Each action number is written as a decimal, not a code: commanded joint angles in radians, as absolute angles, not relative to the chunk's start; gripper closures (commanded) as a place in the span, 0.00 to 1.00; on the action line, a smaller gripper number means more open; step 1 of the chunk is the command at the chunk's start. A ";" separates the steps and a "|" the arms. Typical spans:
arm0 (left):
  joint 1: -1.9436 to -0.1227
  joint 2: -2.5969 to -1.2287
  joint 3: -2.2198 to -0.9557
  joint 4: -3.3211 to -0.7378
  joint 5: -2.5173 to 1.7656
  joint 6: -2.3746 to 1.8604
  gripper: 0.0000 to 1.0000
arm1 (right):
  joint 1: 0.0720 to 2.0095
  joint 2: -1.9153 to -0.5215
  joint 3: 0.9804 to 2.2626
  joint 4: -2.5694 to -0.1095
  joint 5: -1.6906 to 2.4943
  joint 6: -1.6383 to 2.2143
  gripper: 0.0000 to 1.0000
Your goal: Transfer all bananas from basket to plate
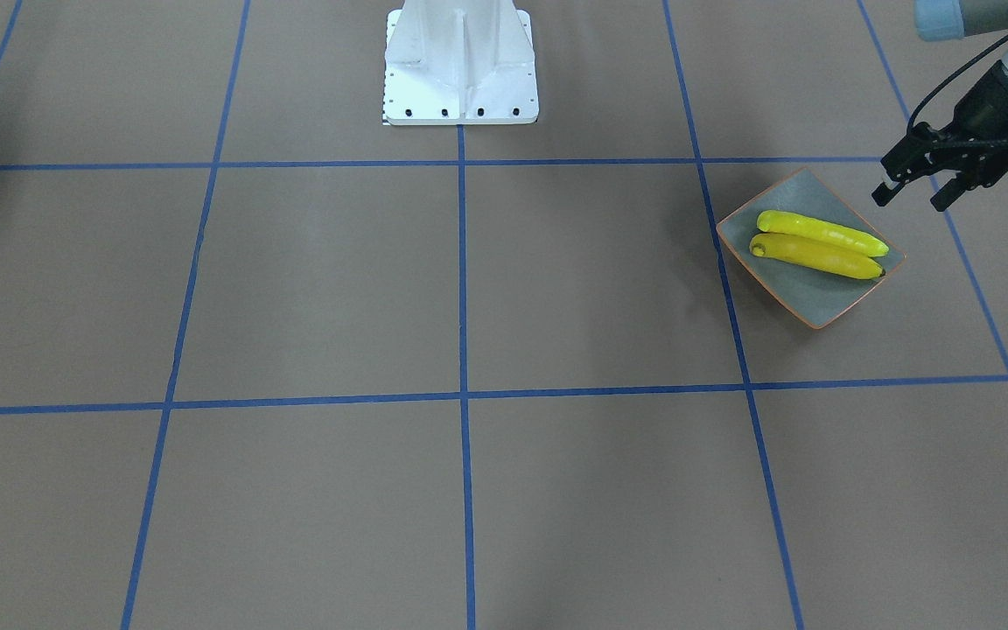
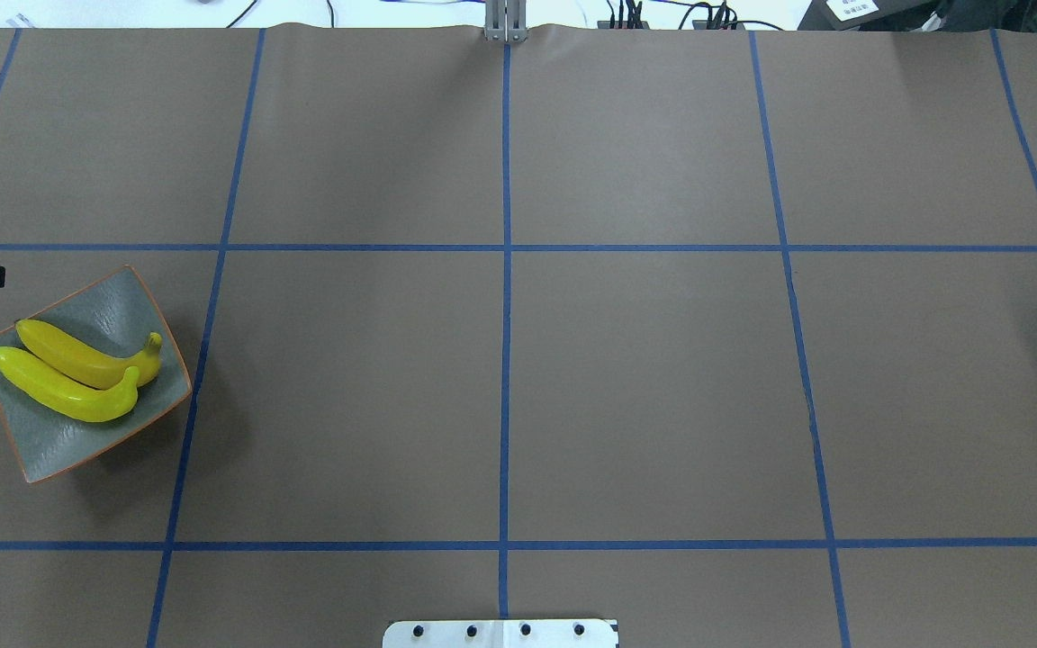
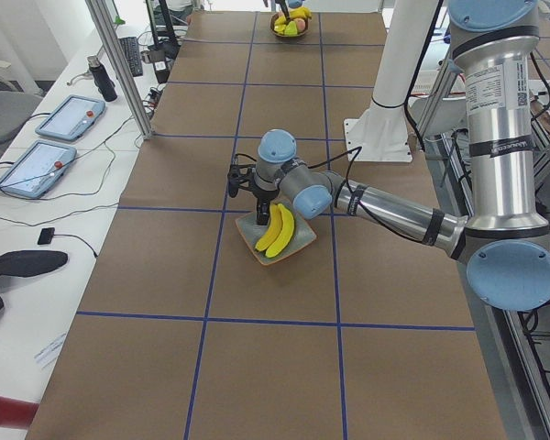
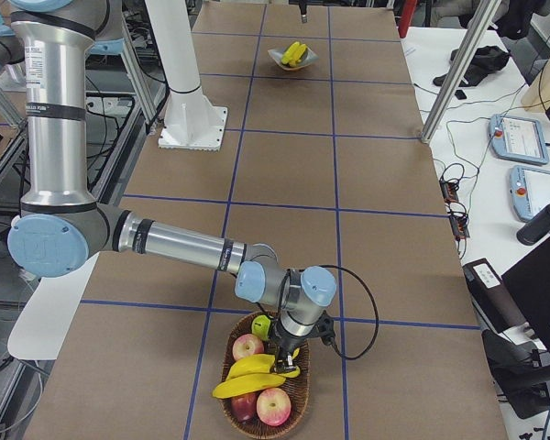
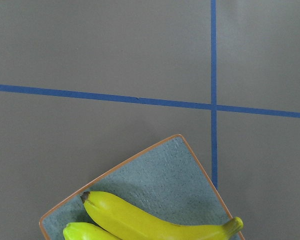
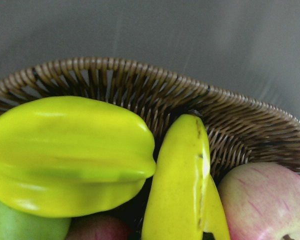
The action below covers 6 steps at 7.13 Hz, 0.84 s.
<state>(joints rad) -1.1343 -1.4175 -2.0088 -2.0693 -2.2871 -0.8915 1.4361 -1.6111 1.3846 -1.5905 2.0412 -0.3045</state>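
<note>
Bananas (image 1: 819, 254), glossy yellow: one pair lies in squarish grey-green orange-rimmed dish (image 1: 806, 304), other pair in brown wicker basket (image 6: 140, 82) (among red apples (image 6: 265, 200)). Left gripper (image 1: 913, 194) spread, empty. Right gripper (image 4: 287, 353) seemingly down in basket; closure impossible to tell. Likely best: pinch topmost banana (image 6: 180, 170) mid-length, lift straight.

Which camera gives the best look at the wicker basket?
Exterior right: the basket sits close to that camera, almost whole. The right wrist view shows only part of its woven rim, close up. Exterior left shows it tiny and far. The other three views miss it.
</note>
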 commanded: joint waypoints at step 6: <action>-1.128 -1.431 -2.005 -2.095 -2.287 -0.980 0.00 | 1.535 -1.477 1.634 -2.071 2.223 -0.466 1.00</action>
